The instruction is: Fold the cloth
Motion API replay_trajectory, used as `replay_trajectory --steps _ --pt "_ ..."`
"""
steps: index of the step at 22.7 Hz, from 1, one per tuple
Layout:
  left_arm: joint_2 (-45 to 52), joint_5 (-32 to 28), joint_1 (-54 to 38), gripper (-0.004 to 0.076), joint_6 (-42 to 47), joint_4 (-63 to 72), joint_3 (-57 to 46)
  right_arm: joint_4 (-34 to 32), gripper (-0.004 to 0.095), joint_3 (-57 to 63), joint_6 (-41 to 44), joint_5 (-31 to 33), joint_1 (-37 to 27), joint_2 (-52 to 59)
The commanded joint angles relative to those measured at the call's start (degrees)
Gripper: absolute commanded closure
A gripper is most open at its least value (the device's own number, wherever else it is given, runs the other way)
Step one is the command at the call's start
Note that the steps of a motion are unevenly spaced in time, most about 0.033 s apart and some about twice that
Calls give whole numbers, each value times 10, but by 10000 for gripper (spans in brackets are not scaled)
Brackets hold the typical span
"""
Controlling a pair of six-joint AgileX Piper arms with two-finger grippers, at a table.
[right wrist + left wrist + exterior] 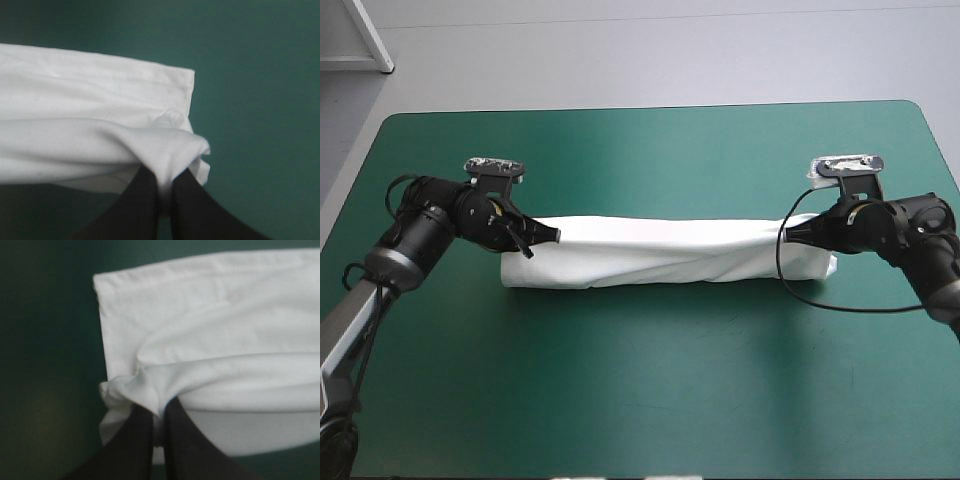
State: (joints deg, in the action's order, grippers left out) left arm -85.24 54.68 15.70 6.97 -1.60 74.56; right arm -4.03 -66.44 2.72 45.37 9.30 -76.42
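The white T-shirt [665, 252] lies as a long folded band across the middle of the teal-green table, stretched between the two arms. My left gripper [552, 236] is shut on the T-shirt at its left end, with an upper layer pulled taut over the layer below. In the left wrist view the black fingers [135, 440] pinch a bunched fold of the T-shirt [210, 330]. My right gripper [792, 232] is shut on the T-shirt at its right end. The right wrist view shows its fingers [192, 210] nipping a raised fold of the T-shirt [75, 100] near the hemmed edge.
Bare teal-green cover [650, 400] stretches in front of the T-shirt to the near edge and behind it to the far edge [650, 108]. A black cable loops from the right arm.
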Motion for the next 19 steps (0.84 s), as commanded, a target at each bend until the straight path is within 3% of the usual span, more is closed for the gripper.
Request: replay_trajectory --steps 1,3,9,14,16,19 --pt "-13 -81 -28 734 6 -3 30 -28 922 -29 7 -89 -1 -25" --pt "-55 -132 -47 734 18 0 30 -29 922 -29 7 -148 -1 -72" --pt "-165 -219 -46 734 18 0 30 -29 922 -29 5 -201 -1 -159" --pt "-203 -229 -46 727 21 2 30 -17 904 -29 5 -202 -1 -187" --pt "-200 -227 -46 690 19 7 30 -3 804 -34 5 -196 -1 -184" --pt "-186 -218 -46 563 19 20 37 6 507 -45 5 -174 -1 -171"
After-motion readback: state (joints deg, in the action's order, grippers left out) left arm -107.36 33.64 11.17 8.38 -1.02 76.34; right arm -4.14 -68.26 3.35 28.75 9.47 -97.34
